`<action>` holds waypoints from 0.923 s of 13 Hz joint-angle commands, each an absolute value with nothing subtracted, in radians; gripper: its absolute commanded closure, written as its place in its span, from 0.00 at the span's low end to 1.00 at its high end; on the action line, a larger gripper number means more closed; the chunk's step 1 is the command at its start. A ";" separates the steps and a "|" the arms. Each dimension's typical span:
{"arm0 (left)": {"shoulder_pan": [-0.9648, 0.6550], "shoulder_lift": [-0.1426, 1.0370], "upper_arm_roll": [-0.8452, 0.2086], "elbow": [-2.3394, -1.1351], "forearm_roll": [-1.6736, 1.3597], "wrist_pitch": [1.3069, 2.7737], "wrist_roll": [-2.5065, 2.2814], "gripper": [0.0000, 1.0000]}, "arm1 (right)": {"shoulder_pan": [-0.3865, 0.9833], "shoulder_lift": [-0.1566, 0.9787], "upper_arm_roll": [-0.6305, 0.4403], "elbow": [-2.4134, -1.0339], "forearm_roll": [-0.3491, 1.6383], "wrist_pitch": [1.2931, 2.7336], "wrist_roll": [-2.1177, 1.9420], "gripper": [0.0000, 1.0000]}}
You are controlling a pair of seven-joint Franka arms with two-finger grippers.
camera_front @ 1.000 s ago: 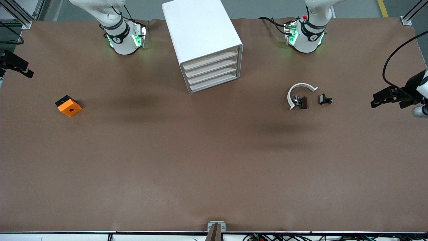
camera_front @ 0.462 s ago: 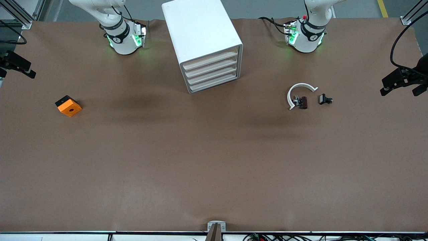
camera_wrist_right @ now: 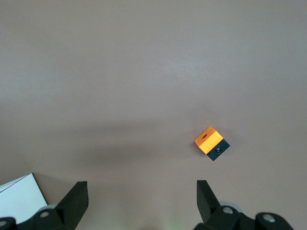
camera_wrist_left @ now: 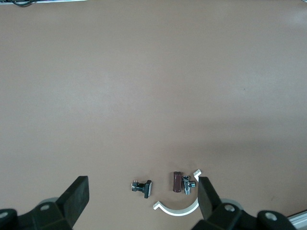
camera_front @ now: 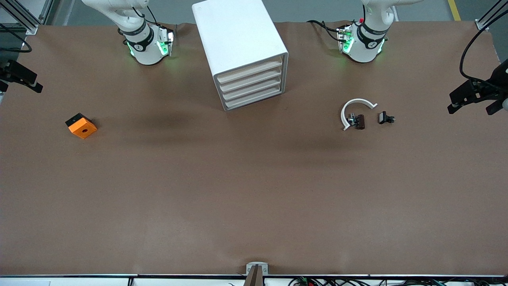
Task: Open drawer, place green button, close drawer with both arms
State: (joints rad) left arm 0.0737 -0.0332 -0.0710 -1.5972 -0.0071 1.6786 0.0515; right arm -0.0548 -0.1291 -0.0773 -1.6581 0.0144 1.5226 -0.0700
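I see the button lying beside the brown part, nearer than the closed drawers; I judge it light and slippery, best pinched across its body. Left gripper and right gripper hang wide open, empty.

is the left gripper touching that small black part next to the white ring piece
Apart. The front view shows the left gripper up at the table's edge, with bare table between it and the small black part.
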 commanded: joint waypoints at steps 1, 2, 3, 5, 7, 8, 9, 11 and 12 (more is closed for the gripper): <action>0.061 -0.058 -0.071 -1.598 0.002 1.661 0.041 0.00 | -0.051 -0.156 -0.077 -1.680 0.011 1.525 -0.057 0.00; 0.061 -0.058 -0.089 -1.598 0.002 1.646 0.034 0.00 | -0.051 -0.156 -0.077 -1.680 0.012 1.525 -0.057 0.00; 0.061 -0.058 -0.106 -1.598 0.002 1.640 -0.003 0.00 | -0.051 -0.156 -0.077 -1.680 0.011 1.526 -0.057 0.00; 0.061 -0.052 -0.123 -1.582 0.006 1.641 -0.046 0.00 | -0.049 -0.156 -0.075 -1.680 0.011 1.528 -0.057 0.00; 0.071 -0.057 -0.118 -1.578 0.006 1.638 -0.017 0.00 | -0.049 -0.156 -0.074 -1.678 0.011 1.529 -0.057 0.00; 0.069 -0.057 -0.115 -1.577 0.006 1.638 0.006 0.00 | -0.048 -0.156 -0.074 -1.677 0.011 1.531 -0.057 0.00; 0.069 -0.057 -0.117 -1.578 0.006 1.638 0.014 0.00 | -0.048 -0.155 -0.068 -1.674 0.012 1.531 -0.057 0.00; 0.071 -0.057 -0.115 -1.577 -0.001 1.638 0.015 0.00 | -0.048 -0.153 -0.060 -1.666 0.011 1.529 -0.057 0.00; 0.069 -0.057 -0.117 -1.577 -0.002 1.638 0.014 0.00 | -0.048 -0.153 -0.060 -1.664 0.012 1.528 -0.057 0.00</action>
State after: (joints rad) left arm 0.0667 -0.0469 -0.1153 -1.5856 -0.0071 1.6585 -0.0002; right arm -0.0539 -0.1325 -0.0619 -1.6578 0.0143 1.5252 -0.0699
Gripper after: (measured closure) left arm 0.000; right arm 0.000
